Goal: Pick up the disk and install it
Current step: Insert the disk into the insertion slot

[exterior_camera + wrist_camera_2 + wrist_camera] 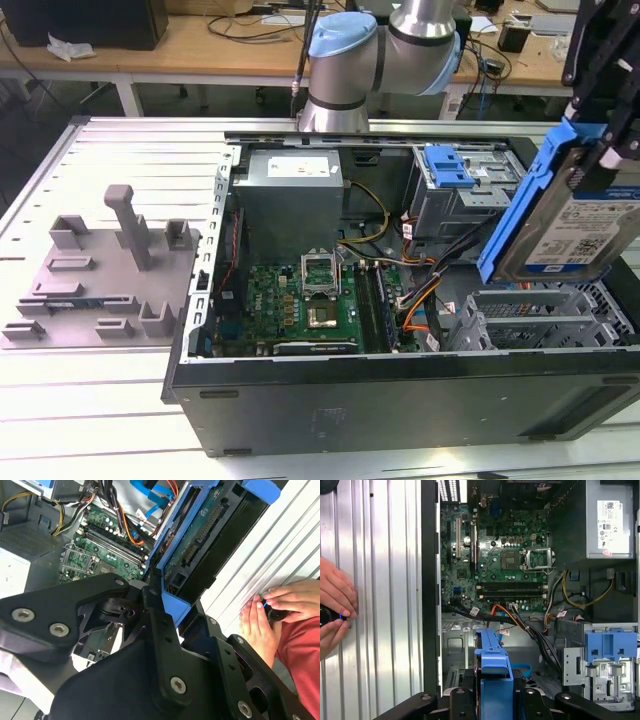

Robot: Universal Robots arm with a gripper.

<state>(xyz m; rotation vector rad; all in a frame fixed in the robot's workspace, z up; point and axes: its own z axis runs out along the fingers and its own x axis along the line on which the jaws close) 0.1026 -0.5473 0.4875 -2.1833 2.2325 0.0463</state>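
Clamped on the disk, the claw holds it in the air by one blue side rail, black fingers pressed against the plastic on either side; in the first wrist view the claw grips the near end of a rail, and in the second wrist view the disk's green circuit board faces the camera. The disk hangs tilted, label outward (blue and white, print not read), above the empty metal drive cage at the exterior view's right end of the open computer case. Beyond the cage, deeper in the case, sit a blue caddy in the upper bay, a run of orange and black cables, the green motherboard and the grey power supply. The robot arm rises behind the case. The case lies on a ribbed metal table, and near the table's edge at the exterior view's left rests a grey fixture plate with upright posts, well apart from the disk. A person's hands rest on the ribbed table beside the case wall, closed around a small dark object.
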